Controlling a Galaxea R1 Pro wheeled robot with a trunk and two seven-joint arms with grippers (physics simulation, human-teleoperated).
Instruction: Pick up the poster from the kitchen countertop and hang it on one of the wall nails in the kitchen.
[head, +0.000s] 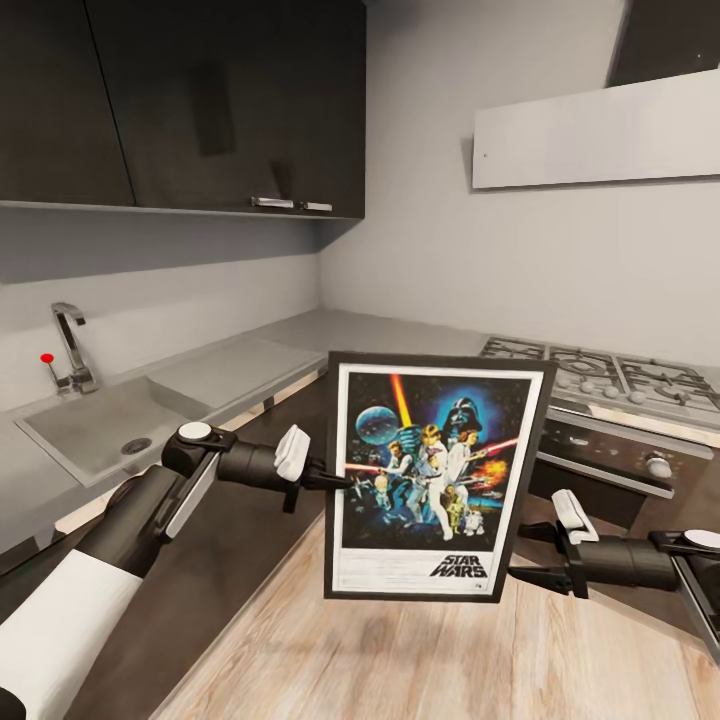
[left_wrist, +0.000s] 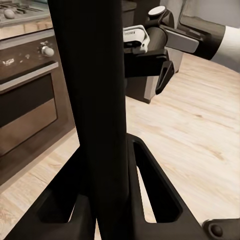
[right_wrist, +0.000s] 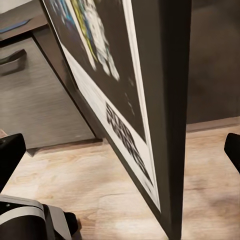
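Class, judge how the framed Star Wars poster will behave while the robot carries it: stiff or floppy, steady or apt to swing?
Probably stiff: the poster stays flat in its black frame. It may pivot, since the left hand pinches one edge only. The right hand looks open beside it.

Both my arms are raised in front of the trunk, reaching inward toward the poster (head: 432, 475) from opposite sides.

Left arm: forearm angled up and inward, wrist level. Left gripper (head: 335, 481) meets the poster's left edge about mid-height; in the left wrist view its fingers (left_wrist: 155, 192) sit either side of the frame edge, clamped on it.

Right arm: forearm comes in low, pointing inward. Right gripper (head: 528, 556) is at the poster's lower right corner. In the right wrist view its fingers (right_wrist: 10, 152) are spread wide, clear of the frame edge on both sides.
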